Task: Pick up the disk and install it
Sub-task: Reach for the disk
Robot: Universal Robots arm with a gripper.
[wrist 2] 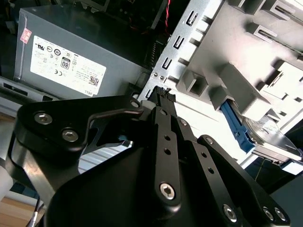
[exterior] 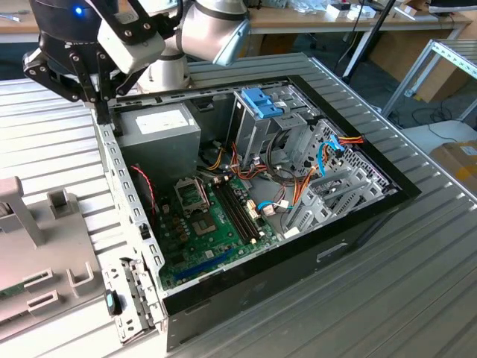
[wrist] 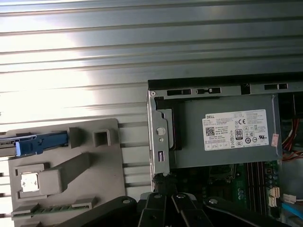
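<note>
**Your gripper [exterior: 98, 103] hangs closed and empty over the rear corner of the open computer case [exterior: 119, 175], and the disk lies outside the case.**

In the second wrist view you can see the fingertips [wrist 2: 162, 94] meeting with nothing between them. They sit just above the case's perforated edge and near the grey power supply [wrist 2: 71, 56]. The disk [wrist 2: 273, 142] is grey metal with a light-blue rail [wrist 2: 234, 124] along its side. It rests in a grey plastic holder [wrist 2: 227, 56] on the ribbed metal table [exterior: 387, 291], beside the case at the exterior view's left. Inside the case, the motherboard [exterior: 209, 216] lies between the power supply and the metal drive cage [exterior: 257, 130], which carries a blue latch [exterior: 262, 103].
</note>
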